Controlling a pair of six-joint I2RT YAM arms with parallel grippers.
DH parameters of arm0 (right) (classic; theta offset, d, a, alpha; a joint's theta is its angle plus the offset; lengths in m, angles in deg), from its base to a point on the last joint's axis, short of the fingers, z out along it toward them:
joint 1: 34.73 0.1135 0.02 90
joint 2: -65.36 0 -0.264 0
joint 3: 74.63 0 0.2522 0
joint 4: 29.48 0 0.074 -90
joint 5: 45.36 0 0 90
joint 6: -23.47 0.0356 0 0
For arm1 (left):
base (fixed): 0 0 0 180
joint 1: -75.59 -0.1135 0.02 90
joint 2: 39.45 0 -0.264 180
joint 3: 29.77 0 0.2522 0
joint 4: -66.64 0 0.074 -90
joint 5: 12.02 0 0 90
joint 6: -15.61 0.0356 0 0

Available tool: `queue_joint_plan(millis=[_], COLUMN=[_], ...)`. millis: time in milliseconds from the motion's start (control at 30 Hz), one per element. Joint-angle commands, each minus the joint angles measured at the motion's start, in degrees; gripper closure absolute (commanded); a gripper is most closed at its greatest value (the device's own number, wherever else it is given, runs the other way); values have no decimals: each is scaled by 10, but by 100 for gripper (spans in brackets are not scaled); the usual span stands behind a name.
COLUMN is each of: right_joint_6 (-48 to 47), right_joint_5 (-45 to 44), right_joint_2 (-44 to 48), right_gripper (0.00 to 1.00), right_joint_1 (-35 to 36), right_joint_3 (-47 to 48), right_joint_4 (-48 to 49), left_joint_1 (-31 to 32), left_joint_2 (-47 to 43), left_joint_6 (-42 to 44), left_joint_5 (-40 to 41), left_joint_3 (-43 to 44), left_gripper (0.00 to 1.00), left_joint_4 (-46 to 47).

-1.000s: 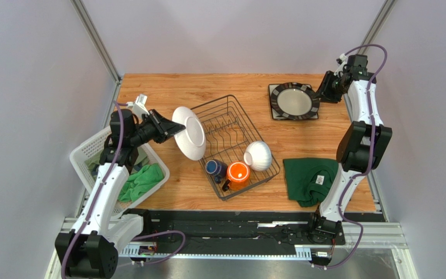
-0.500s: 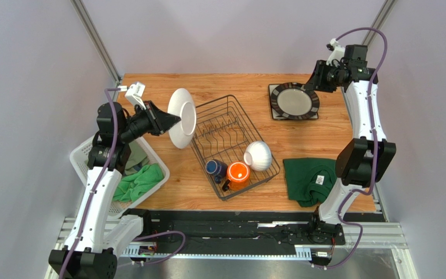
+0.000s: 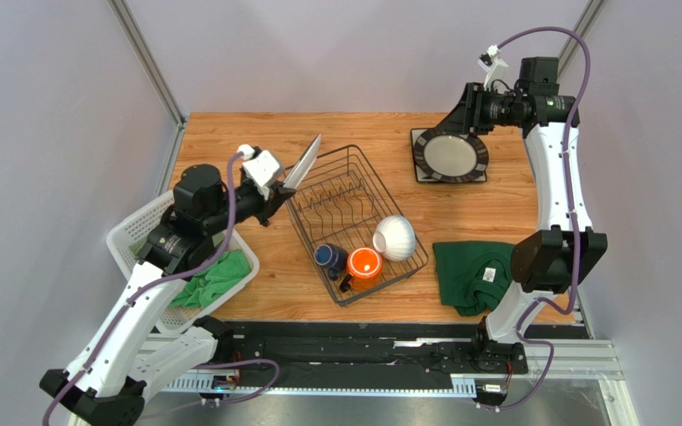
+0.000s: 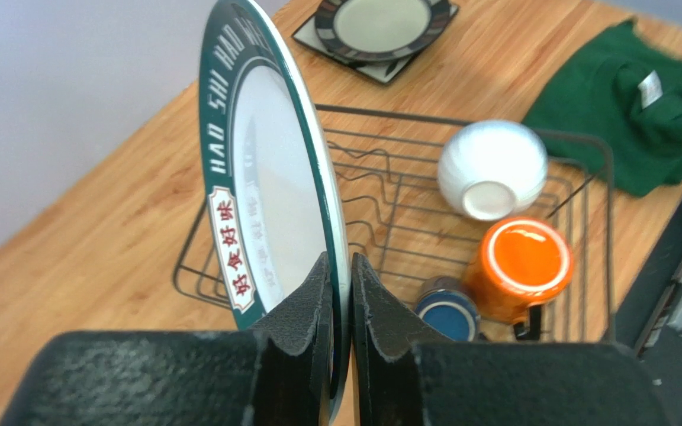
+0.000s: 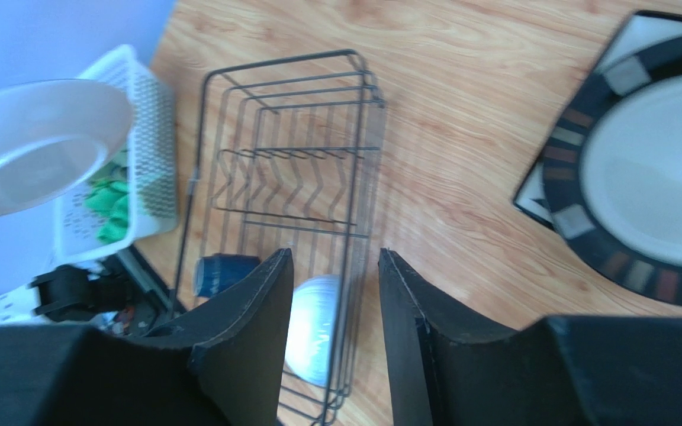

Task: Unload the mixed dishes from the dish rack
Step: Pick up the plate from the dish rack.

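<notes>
Item in hand: round white plate [image 4: 264,204] with a dark-green lettered rim, held upright and edge-on at the left edge of the dish rack [image 3: 336,191], apparently on its way to the tines. Left tool [image 4: 336,355]: clamped on the plate's lower rim. Right tool [image 5: 331,328]: fingers apart, empty, raised beyond the rack's far right corner above a square dark-bordered plate [image 3: 449,153] lying flat on the table. In the rack's near end: white ribbed bowl [image 3: 395,237] upturned, orange mug [image 3: 364,264], dark blue mug [image 3: 328,257]. Step, as judged: bringing in one plate, with three pieces already there. Next move likely calls for swinging the plate over the rack and lowering it into the tines before release. Obscured: the plate's bottom rim behind the fingers [image 4: 304,351]; its face from overhead; the blue mug partly behind the orange one; the square plate cut off in the right wrist view.
</notes>
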Motion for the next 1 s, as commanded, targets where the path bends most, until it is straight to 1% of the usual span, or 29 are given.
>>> queue_joint_plan(millis=[0,33,100,133,167,200,233,267,300,333,400,433,467,533,600,733,967], right_joint_6=[14,15,13,14,15,15,15,30,32,44,49,53,52,54,61,74,79], right_joint_5=[113,125,131,138,141,147,148,150,155,157,164,164,165,167,168,165,160], right_joint_2=[-6,-10,-16,-14,-14,-14,-15,-16,-17,-19,-21,-23,-25,-29,-29,-36,-66], right_gripper=[55,54,54,54,52,47,45,43,41,41,40,39,39,37,36,34,34], right_joint_1=[3,5,13,17,24,28,32,35,35,52,61,64,72,80,93,118,144], right_joint_3=[64,73,91,91,89,87,85,83,81,78,70,68,67,60,42,20,42], right_joint_4=[-41,-57,-69,-71,-71,-71,-71,-71,-68,-61,-55,-50,-50,-49,-38,-17,-14], left_joint_1=[85,105,150,167,203,219,233,258,269,279,302,309,324,340,347,360,377], left_joint_2=[-1,3,11,15,19,25,29,35,48,53,68,73,78,93,110,130,159], left_joint_6=[196,217,272,290,333,352,367,394,404,412,435,447,475,511,526,548,566], left_joint_5=[132,187,224,278,304,330,363,380,404,416,440,450,460,484,499,506,521], left_joint_3=[12,-1,-13,-29,-38,-51,-68,-75,-80,-88,-96,-107,-115,-132,-137,-143,-146], left_gripper=[100,100,100,100,100,100,100,100,100,100,100,100,100,100,100,100,100], left_joint_4=[31,50,66,90,105,125,155,170,181,202,225,260,279,329,360,391,418])
